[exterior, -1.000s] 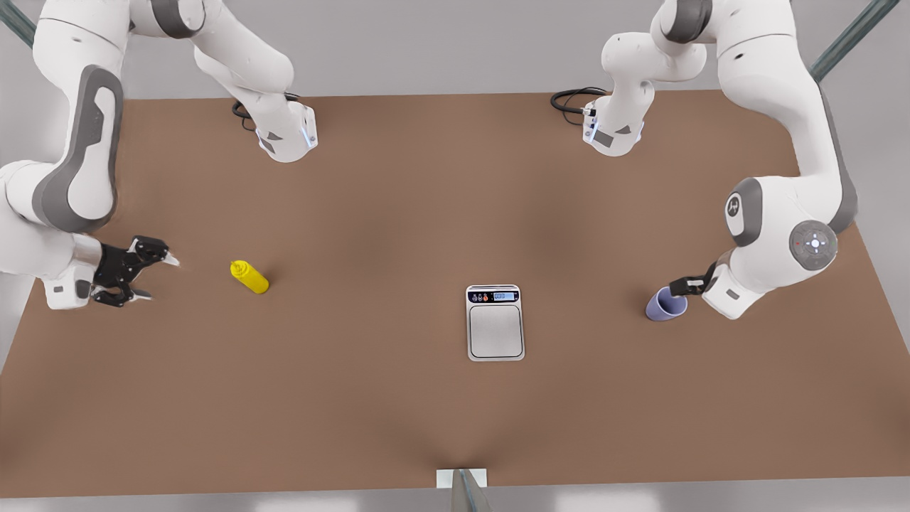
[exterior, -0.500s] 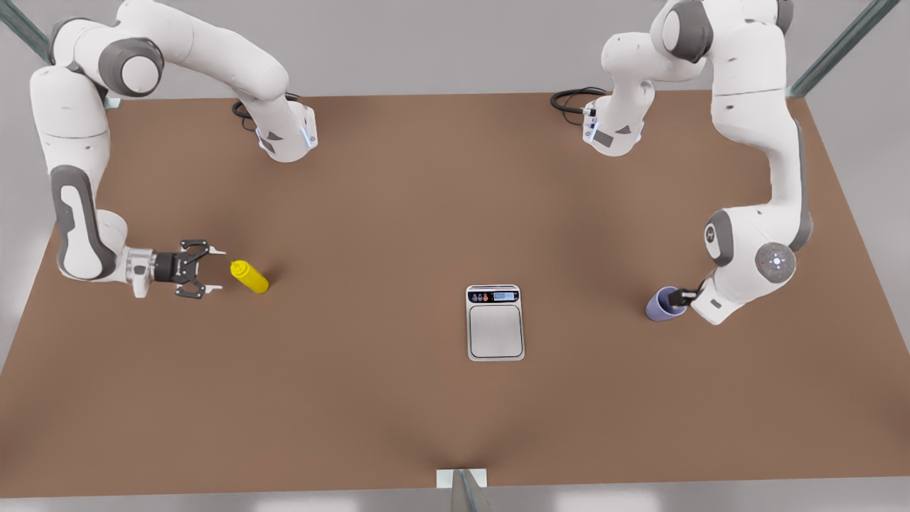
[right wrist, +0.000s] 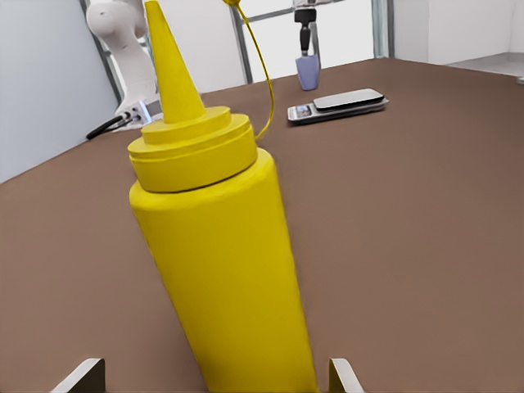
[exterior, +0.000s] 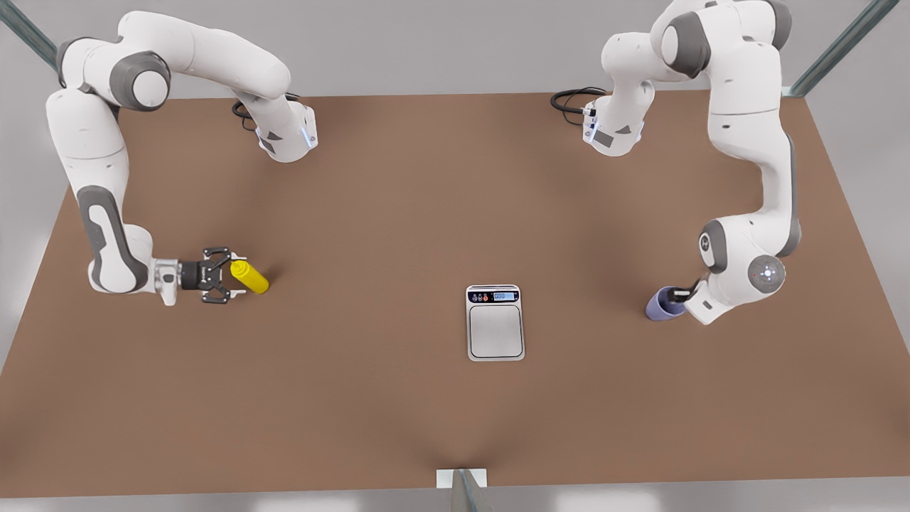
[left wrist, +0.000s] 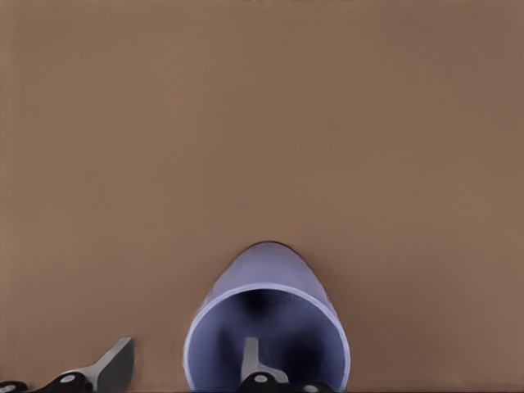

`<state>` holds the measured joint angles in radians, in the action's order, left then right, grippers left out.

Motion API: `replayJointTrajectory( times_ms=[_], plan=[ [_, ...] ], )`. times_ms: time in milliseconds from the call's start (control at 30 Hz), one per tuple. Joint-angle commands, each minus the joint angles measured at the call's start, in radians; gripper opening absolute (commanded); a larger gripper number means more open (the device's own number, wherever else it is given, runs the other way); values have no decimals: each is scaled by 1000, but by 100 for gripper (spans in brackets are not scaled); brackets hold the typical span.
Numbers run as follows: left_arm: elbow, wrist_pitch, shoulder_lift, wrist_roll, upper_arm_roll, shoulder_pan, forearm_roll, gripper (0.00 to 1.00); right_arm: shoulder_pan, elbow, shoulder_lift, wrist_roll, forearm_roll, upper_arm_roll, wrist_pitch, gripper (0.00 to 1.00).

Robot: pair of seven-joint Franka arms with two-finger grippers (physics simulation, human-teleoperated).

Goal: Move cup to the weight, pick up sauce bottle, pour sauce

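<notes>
Your left gripper (exterior: pixel 684 293) is spread at the cup (exterior: pixel 664 304), one finger (left wrist: pixel 250 360) inside the rim and the other (left wrist: pixel 110 366) outside the wall, not pinching it. Your right gripper (exterior: pixel 229 274) is wide open, with the sauce bottle (exterior: pixel 249 276) upright between its fingertips (right wrist: pixel 79 375), which stand apart from it. The weight (exterior: pixel 495 323) lies well apart from both.

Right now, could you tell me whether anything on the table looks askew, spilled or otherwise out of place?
Nothing stands out. The sauce bottle stands upright between the right hand's open fingers, unspilled. The cup is upright on the table, one finger of the left hand inside it. The kitchen scale lies flat, bare.
</notes>
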<state>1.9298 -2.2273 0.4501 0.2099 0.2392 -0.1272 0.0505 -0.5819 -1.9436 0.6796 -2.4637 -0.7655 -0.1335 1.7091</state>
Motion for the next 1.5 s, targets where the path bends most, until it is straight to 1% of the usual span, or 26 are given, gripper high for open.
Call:
replayJointTrajectory(
  times_ms=[0,200,400,433,467,500,533,567,633,800,833,933,967,1367,1467],
  plan=[
    [0,-3,2,-1,0,0,2,48,2,0,0,-1,0,0,0,100],
    [0,-21,22,-1,-3,0,25,38,42,0,6,-1,0,-2,1,100],
    [-3,-43,50,-4,-5,0,25,38,40,2,8,-1,0,-2,1,100],
    [-3,-43,52,-3,-6,0,25,38,40,3,8,-1,0,-2,0,91],
    [-5,-43,52,-4,-6,0,26,34,40,3,9,-1,0,-2,1,85],
    [-5,-41,50,-7,-6,0,26,34,40,5,9,-1,0,-2,1,81],
    [-6,-43,50,-9,-9,0,26,30,40,5,9,-1,0,-2,1,81],
    [-8,-41,52,-7,-9,0,26,21,42,5,12,2,0,-2,1,81],
    [-8,-41,53,-9,-9,-2,25,21,42,6,14,2,0,-2,0,73],
    [-9,-49,61,-9,-9,-3,25,21,42,6,15,3,0,-2,0,69],
    [-9,-49,61,-11,-9,-2,25,21,42,5,15,5,0,-2,0,66],
    [-11,-46,59,-15,-9,-3,25,21,42,5,15,5,0,-2,0,65],
    [-12,-46,56,-15,-9,-3,25,21,42,5,15,9,0,-2,0,63],
    [-40,-40,50,-101,-38,-11,26,21,33,11,15,26,-2,-2,-20,61],
    [-43,-49,44,-101,-66,-17,103,21,31,11,14,28,-2,-3,-20,60]
  ],
)
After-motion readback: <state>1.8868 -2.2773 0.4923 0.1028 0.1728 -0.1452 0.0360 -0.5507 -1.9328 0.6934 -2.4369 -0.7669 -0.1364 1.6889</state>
